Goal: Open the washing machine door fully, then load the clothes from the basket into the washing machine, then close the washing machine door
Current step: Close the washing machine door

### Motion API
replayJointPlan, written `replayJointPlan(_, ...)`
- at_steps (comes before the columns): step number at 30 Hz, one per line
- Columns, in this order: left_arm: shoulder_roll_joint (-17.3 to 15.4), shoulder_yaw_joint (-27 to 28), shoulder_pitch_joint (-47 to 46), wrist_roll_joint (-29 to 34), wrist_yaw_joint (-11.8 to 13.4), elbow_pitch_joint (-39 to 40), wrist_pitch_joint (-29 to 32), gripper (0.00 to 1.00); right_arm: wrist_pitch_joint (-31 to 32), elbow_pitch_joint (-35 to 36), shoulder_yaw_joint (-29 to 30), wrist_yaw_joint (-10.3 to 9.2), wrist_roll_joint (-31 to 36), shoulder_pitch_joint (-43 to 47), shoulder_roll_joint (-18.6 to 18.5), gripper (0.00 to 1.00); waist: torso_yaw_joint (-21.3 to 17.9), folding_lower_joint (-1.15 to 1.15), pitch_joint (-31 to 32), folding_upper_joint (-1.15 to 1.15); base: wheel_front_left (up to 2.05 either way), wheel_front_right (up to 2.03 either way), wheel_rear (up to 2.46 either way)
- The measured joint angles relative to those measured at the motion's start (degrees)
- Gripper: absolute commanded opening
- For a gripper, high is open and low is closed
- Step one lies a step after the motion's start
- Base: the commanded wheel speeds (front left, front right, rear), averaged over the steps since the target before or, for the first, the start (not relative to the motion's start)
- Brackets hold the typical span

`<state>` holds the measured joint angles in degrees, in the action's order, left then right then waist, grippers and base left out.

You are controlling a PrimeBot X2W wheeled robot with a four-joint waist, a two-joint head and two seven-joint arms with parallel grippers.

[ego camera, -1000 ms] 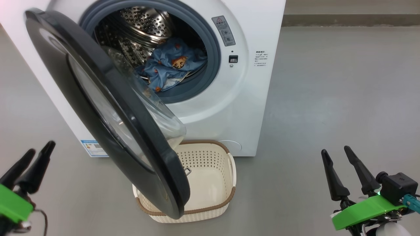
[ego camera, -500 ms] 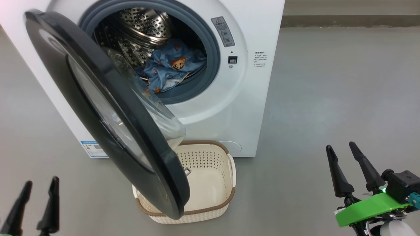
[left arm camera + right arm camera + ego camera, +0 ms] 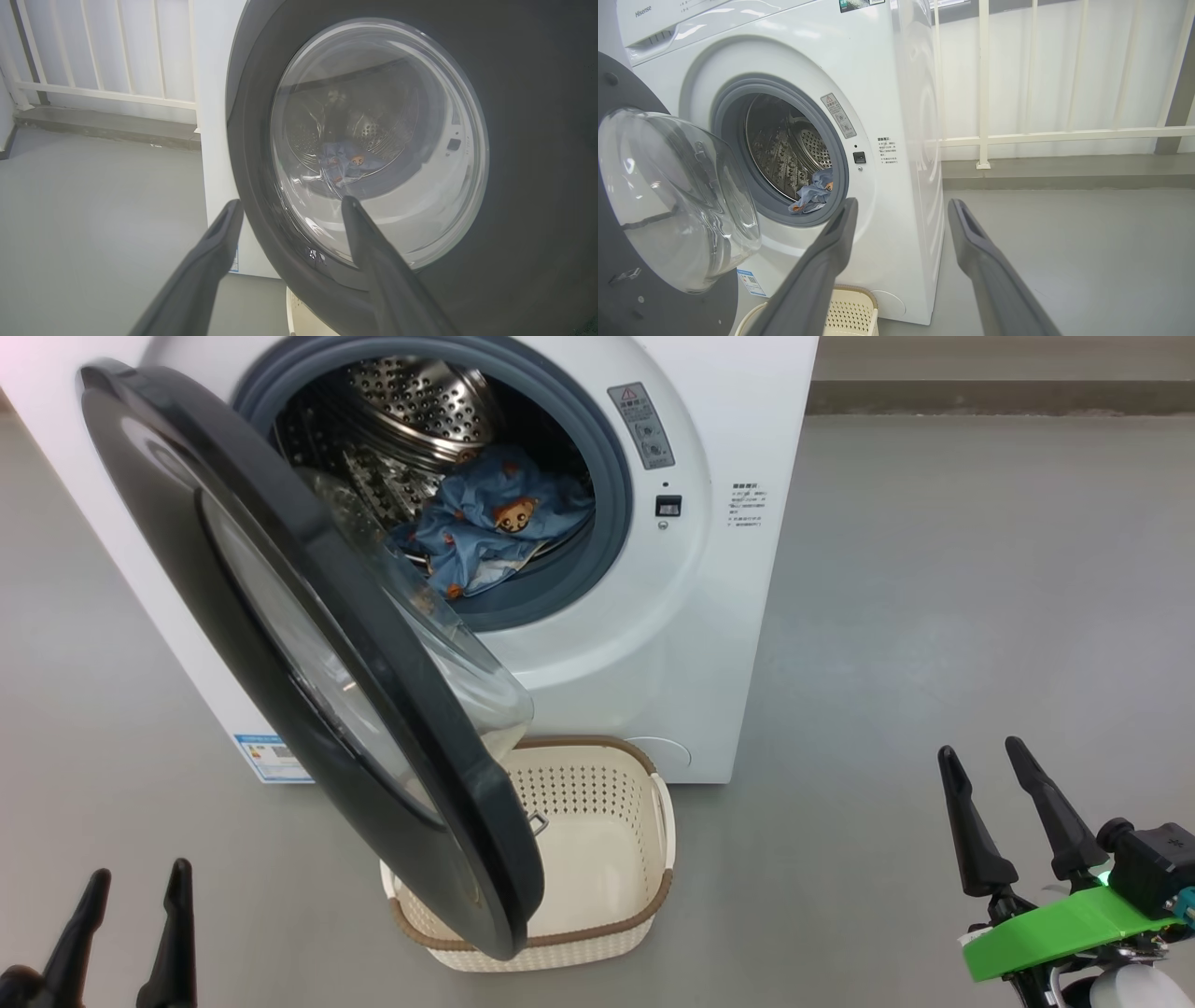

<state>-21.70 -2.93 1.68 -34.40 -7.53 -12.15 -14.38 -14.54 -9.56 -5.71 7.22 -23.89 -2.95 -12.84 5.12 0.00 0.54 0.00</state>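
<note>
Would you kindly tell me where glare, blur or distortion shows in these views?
Head view: even light, sharp, faint sheen on the washing machine door. Left wrist view: reflections in the door glass dim the clothes, and the left pincer looks soft. Right wrist view: the railing posts lean apart, bright highlights on the door glass.

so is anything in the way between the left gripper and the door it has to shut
Nothing visible. The open left gripper faces the outer side of the washing machine door, with only floor between. The basket sits under the door's lower edge, seemingly below its swing.
</note>
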Motion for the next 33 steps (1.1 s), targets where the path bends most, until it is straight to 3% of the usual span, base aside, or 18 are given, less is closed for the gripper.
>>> replayJointPlan(11, 1.67, 1.52, 1.07, 4.66, 0.0, 0.98, -0.01, 1.0, 0.0, 0.0, 0.01, 0.0, 0.0, 0.02, -0.01, 1.0, 0.14, 0.0, 0.4, 0.0, 0.0, 0.0, 0.0)
replayJointPlan(31, 3.46, 1.59, 1.04, 4.86, 0.0, 0.4, -0.01, 1.0, 0.0, -0.1, -0.18, 0.0, -0.01, 0.02, -0.08, 1.0, 0.9, 0.0, 0.86, 0.0, 0.0, 0.0, 0.0)
replayJointPlan(32, 3.49, 1.58, 1.03, 4.87, 0.0, 0.4, -0.01, 1.0, 0.0, -0.18, -0.4, 0.0, -0.01, 0.02, -0.11, 0.99, 1.07, 0.0, 0.87, 0.0, 0.0, 0.0, 0.0)
replayJointPlan(33, 3.5, 1.57, 1.02, 4.9, 0.0, 0.4, -0.01, 1.0, 0.0, -0.32, -0.76, 0.0, -0.04, 0.02, -0.24, 0.64, 1.29, 0.0, 0.87, 0.0, 0.0, 0.0, 0.0)
